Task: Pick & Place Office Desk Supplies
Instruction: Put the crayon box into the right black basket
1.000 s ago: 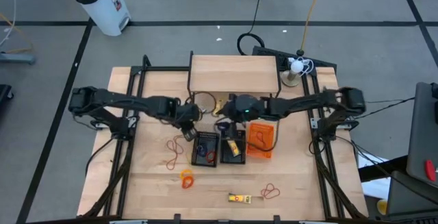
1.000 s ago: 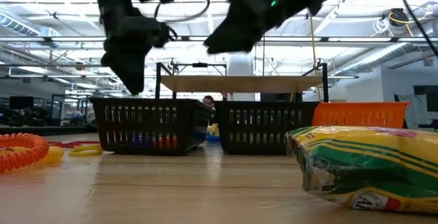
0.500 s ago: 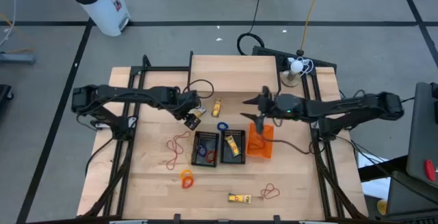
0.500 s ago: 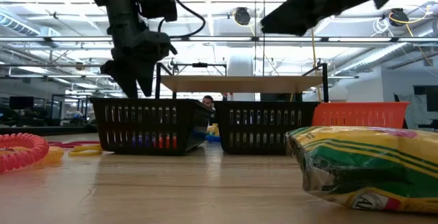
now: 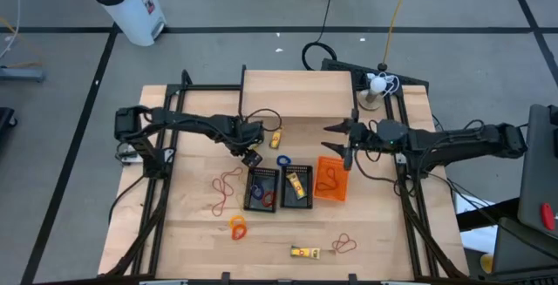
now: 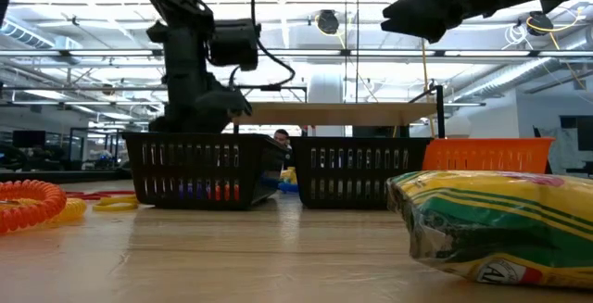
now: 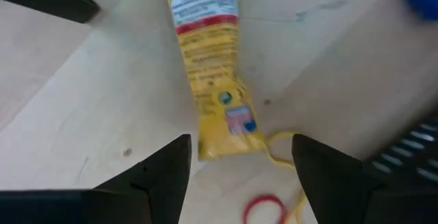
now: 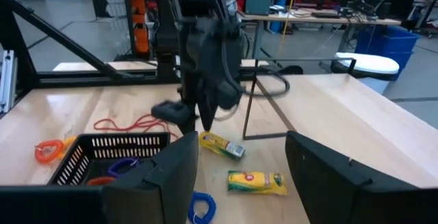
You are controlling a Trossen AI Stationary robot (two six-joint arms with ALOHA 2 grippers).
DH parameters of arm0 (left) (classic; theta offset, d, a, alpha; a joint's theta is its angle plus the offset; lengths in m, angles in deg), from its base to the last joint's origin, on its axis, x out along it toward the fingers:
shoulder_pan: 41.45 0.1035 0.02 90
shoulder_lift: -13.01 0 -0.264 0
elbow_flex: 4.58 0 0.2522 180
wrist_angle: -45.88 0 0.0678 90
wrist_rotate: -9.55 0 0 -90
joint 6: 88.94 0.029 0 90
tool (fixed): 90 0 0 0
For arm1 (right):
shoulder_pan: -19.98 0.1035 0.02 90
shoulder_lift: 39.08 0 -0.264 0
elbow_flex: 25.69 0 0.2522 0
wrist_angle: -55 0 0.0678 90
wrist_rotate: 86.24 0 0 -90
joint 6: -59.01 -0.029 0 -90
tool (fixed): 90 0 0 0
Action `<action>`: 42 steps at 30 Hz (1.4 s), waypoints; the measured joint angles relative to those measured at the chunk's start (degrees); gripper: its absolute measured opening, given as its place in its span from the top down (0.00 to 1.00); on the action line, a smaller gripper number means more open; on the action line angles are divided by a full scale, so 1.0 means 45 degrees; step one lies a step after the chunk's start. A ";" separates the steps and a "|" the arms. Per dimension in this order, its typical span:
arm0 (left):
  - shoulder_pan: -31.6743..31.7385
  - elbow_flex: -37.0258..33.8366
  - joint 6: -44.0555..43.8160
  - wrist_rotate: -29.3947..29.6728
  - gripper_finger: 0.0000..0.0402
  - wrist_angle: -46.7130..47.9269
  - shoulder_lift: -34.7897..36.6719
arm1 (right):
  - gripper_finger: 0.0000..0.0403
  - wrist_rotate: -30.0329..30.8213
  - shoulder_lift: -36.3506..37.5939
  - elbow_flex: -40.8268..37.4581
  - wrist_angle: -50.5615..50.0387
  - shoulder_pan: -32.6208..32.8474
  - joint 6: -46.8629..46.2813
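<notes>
Found the left pincer spread open low over the surface, holding nothing, just beside the far edge of the left black basket. Saw, past its fingers in the wrist view, a yellow packet lying flat on the wood with its end between them, untouched. Noted it lower than a second ago, when it hung narrower above that basket's rim. Found the right pincer open and empty too, raised over the far edge of the orange basket. Had seen it a second ago above the black baskets at the middle; since pulled well back to its own side. Left unchanged: red bands loose on the surface beside the left basket, a blue coil between packet and baskets.
</notes>
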 joint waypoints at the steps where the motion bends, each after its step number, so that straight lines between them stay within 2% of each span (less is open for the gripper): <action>1: 0.0060 0.0001 0.0001 0.0004 0.38 -0.0023 -0.0078 | 0.47 -0.0007 -0.0003 0.0000 -0.0050 0.0000 -0.0002; 10: 0.0573 0.0001 0.0230 -0.0027 0.38 -0.0131 -0.0170 | 0.47 -0.0034 -0.0012 0.0000 -0.0037 0.0000 0.0114; 16: 0.0661 0.0001 0.0340 -0.0608 0.39 -0.0182 -0.0476 | 0.47 -0.0034 -0.0012 0.0000 -0.0039 0.0000 0.0148; 18: 0.0658 0.0001 0.0342 -0.0812 0.42 -0.0236 -0.0741 | 0.47 -0.0034 -0.0012 0.0000 -0.0037 0.0000 0.0175; 21: 0.0662 0.0071 0.0364 -0.1028 0.54 -0.0235 -0.1099 | 0.47 -0.0039 -0.0012 0.0000 -0.0037 0.0000 0.0232; 27: 0.0655 0.0034 0.0541 -0.0972 0.91 -0.0123 -0.1164 | 0.47 -0.0039 -0.0012 0.0000 -0.0034 0.0000 0.0241; 35: 0.0535 -0.0017 0.0656 -0.1854 0.92 -0.0059 -0.0073 | 0.47 -0.0019 -0.0012 0.0000 -0.0037 0.0000 0.0253; 42: 0.0276 0.0388 0.0729 -0.1733 0.92 0.0583 0.1341 | 0.47 -0.0057 -0.0017 0.0005 -0.0042 0.0000 0.0499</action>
